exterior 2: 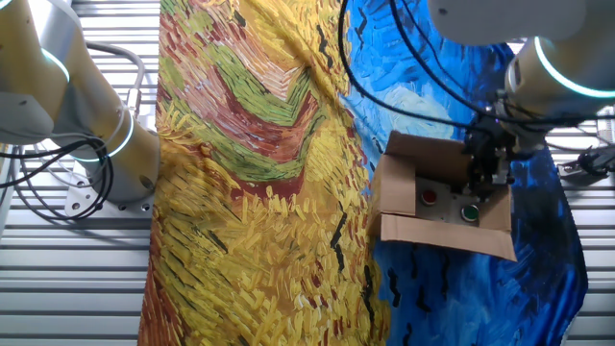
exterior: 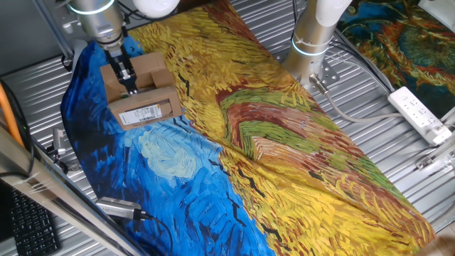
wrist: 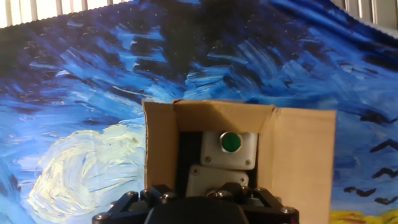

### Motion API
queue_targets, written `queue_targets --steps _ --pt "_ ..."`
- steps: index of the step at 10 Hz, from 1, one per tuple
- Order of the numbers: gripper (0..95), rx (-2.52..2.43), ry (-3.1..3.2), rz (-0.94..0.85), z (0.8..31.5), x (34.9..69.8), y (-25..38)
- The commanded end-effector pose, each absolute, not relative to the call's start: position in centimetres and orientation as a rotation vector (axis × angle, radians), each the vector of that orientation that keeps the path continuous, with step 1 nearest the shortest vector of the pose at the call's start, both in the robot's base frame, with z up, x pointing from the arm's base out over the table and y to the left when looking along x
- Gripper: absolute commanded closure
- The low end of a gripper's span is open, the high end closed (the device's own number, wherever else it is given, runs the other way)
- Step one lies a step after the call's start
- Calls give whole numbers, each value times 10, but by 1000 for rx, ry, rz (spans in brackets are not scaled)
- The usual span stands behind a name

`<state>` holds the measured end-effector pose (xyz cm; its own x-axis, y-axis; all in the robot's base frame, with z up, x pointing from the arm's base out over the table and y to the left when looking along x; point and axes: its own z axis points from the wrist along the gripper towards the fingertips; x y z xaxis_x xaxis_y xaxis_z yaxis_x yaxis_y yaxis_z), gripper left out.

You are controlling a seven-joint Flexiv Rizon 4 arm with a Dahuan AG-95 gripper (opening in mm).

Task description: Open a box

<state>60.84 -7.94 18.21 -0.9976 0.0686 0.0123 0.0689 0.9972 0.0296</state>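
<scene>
The box (exterior: 142, 99) is small brown cardboard with a white barcode label (exterior: 149, 112) on its near side, and it sits on the blue part of the painted cloth. Its top flaps (exterior 2: 392, 183) stand spread outward. Inside lie white units with a red button (exterior 2: 429, 198) and a green button (wrist: 231, 142). My gripper (exterior: 132, 89) reaches down over the middle of the box opening (exterior 2: 480, 190), fingers partly open and holding nothing. In the hand view the gripper's dark housing (wrist: 193, 210) and fingers show at the bottom edge.
The painted cloth (exterior: 284, 156) covers the ribbed metal table. A second arm's base (exterior: 313, 35) stands at the far side. A white power strip (exterior: 419, 114) lies at the right, a keyboard (exterior: 28, 227) at the near left, and a small metal device with a cable near the cloth's front edge.
</scene>
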Motion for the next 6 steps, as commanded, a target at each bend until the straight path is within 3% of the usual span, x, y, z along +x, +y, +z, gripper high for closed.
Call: queue_targets --steps 1,6 --pt "380 -120 -3135 -44 180 605 -76" --pt "380 -178 -3147 -36 174 605 -59"
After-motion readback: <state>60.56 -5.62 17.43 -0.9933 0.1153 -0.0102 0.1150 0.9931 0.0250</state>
